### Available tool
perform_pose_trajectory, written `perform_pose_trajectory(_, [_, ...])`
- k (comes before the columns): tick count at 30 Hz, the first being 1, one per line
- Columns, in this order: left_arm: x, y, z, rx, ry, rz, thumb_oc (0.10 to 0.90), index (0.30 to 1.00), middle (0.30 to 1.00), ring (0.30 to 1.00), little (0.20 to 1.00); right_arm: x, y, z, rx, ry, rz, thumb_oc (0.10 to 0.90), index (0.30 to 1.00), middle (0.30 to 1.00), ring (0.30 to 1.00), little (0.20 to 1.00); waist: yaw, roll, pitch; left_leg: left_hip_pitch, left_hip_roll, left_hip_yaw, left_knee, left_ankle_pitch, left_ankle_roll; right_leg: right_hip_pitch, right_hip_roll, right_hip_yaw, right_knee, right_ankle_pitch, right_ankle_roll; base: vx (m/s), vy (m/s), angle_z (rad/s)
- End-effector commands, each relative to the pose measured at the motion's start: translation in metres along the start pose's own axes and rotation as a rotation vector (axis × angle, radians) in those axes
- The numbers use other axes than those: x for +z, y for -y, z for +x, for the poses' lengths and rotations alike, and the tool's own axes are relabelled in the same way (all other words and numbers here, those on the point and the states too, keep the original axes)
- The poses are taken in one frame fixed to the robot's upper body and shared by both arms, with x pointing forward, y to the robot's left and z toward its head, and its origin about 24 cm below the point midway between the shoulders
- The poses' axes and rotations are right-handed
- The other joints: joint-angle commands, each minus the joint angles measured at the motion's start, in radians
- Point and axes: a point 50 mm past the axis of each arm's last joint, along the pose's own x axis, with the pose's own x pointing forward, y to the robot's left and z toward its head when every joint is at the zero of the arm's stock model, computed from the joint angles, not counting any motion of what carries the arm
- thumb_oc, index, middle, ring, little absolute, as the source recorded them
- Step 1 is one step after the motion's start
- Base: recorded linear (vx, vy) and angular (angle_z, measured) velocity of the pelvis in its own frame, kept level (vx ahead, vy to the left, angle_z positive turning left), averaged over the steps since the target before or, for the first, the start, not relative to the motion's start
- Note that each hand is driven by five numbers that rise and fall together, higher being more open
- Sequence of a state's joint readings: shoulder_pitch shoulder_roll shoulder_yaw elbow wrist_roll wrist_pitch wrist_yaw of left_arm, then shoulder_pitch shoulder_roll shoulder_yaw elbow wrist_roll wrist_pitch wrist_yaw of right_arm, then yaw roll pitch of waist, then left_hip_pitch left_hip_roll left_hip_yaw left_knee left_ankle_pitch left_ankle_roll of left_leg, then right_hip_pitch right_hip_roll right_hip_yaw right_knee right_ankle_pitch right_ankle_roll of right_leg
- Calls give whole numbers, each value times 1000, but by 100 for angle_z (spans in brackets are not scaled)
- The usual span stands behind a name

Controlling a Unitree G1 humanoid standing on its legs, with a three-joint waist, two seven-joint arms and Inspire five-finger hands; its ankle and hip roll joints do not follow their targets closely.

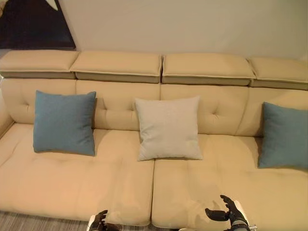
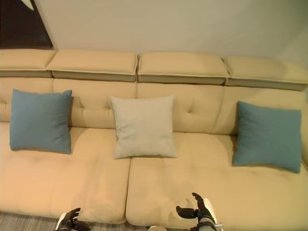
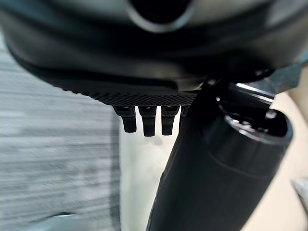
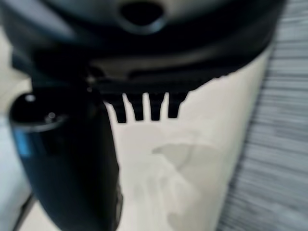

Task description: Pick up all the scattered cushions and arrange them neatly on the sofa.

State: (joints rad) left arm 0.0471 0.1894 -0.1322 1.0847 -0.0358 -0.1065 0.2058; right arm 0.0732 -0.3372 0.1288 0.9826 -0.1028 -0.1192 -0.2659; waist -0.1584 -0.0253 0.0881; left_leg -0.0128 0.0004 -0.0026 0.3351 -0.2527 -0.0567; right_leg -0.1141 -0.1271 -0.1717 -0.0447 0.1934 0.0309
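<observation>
Already three cushions stand upright along the sofa (image 1: 120, 187) backrest: left blue cushion (image 1: 64, 122), beige cushion (image 1: 168, 127) in the middle, right blue cushion (image 2: 268, 135). All lie far from both hands. Right hand (image 1: 230, 211) and left hand (image 1: 99, 221) hang relaxed, empty, at the near seat edge.

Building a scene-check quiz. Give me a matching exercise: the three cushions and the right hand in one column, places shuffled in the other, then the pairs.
Things:
1. left blue cushion
2. beige cushion
3. right blue cushion
4. right hand

Places:
A. leaning on the backrest beside the middle seam of the sofa
B. low over the seat's front edge, empty
C. at the sofa's right end
D. at the sofa's left end

Pairs: 1-D, 2-A, 3-C, 4-B
</observation>
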Motion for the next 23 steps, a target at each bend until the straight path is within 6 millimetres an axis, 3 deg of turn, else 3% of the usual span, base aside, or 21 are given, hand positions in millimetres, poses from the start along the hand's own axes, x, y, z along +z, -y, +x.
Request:
perform_pose_trajectory(1, [8, -27, 1, 62, 87, 46, 800, 900, 900, 900, 900, 27, 0, 7, -22, 75, 65, 800, 900, 900, 900, 900, 17, -31, 28, 101, -39, 33, -171, -10, 25, -33, 9, 63, 97, -148, 121, -292, 288, 0])
perform_pose_trajectory(4, [4, -38, 3, 114, 53, 59, 800, 900, 900, 900, 900, 40, -16, 9, 20, 80, 57, 800, 900, 900, 900, 900, 34, -59, 60, 100, -69, 54, -290, 43, 47, -112, -35, 60, 46, -15, 192, -485, 329, -19])
perform_pose_trajectory(5, [5, -42, 4, 126, 45, 55, 800, 900, 900, 900, 900, 43, -20, 10, 30, 80, 48, 800, 900, 900, 900, 900, 46, -54, 77, 68, -58, 56, -289, 72, 56, -117, -31, 43, 78, -63, 189, -378, 145, -34])
perform_pose_trajectory(7, [3, -44, 4, 134, 33, 59, 800, 900, 900, 900, 900, 41, -23, 9, 40, 67, 42, 800, 900, 900, 900, 900, 56, -50, 84, 57, -55, 60, -293, 85, 61, -106, -29, 41, 123, -91, 177, -288, 113, -46])
perform_pose_trajectory(8, [-3, -46, 4, 139, 1, 73, 800, 900, 900, 900, 900, 36, -26, 9, 55, 40, 36, 800, 900, 900, 900, 900, 74, -39, 79, 43, -42, 61, -316, 110, 69, -84, -16, 38, 223, -155, 148, -289, 130, -22])
perform_pose_trajectory(10, [-10, -47, 3, 134, -35, 77, 800, 900, 900, 900, 900, 29, -30, 8, 67, 4, 36, 800, 900, 900, 900, 900, 90, -35, 62, 38, -31, 60, -337, 127, 73, -37, 1, 43, 273, -213, 139, -201, 45, -19])
perform_pose_trajectory(11, [-11, -48, 3, 132, -45, 71, 800, 900, 900, 900, 900, 23, -34, 6, 84, -22, 29, 800, 900, 900, 900, 900, 116, -47, 39, 21, -35, 79, -340, 137, 67, 40, -5, 22, 222, -222, 143, -141, -35, -23])
perform_pose_trajectory(14, [-17, -52, 3, 136, -77, 54, 800, 900, 900, 900, 900, 19, -37, 5, 100, -50, -6, 800, 900, 900, 900, 900, 132, -66, 0, 19, -31, 110, -368, 153, 52, 76, -3, -8, 108, -207, 151, -33, -77, -48])
perform_pose_trajectory(23, [-11, -53, 5, 119, -69, 68, 800, 900, 900, 900, 900, 8, -33, 5, 106, -96, -45, 800, 900, 900, 900, 900, 116, -60, -32, 59, -16, 121, -421, 183, 36, 133, 26, 13, 5, -198, 140, 1, -29, -12])
